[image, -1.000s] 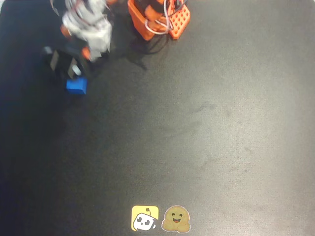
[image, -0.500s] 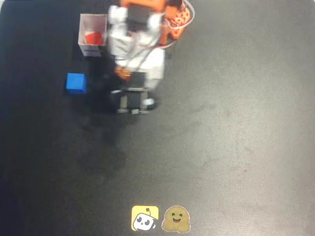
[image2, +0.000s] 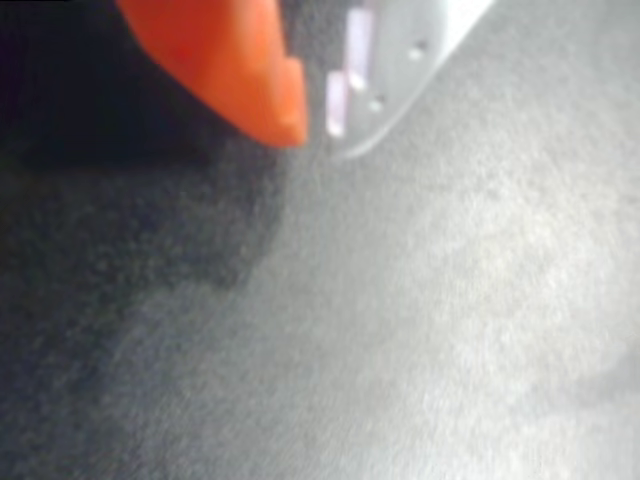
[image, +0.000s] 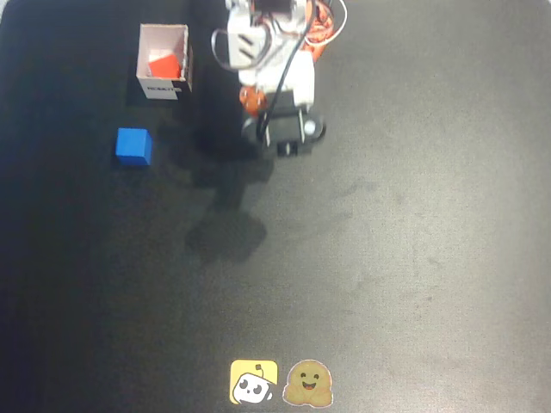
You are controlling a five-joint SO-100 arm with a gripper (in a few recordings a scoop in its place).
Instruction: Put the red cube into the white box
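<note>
The red cube lies inside the white box, which stands open-topped at the upper left of the overhead view with dark lettering on its near wall. My gripper hangs over the black mat well to the right of the box, folded back near the arm's base. In the wrist view the orange finger and the pale finger sit close together with nothing between them, so the gripper looks shut and empty.
A blue cube rests on the mat just below the box. The arm's orange base is at the top centre. Two stickers lie at the mat's bottom edge.
The arm swung from the upper left over the box toward the centre, then pulled back toward its base. The box with the red cube in it came into view.
</note>
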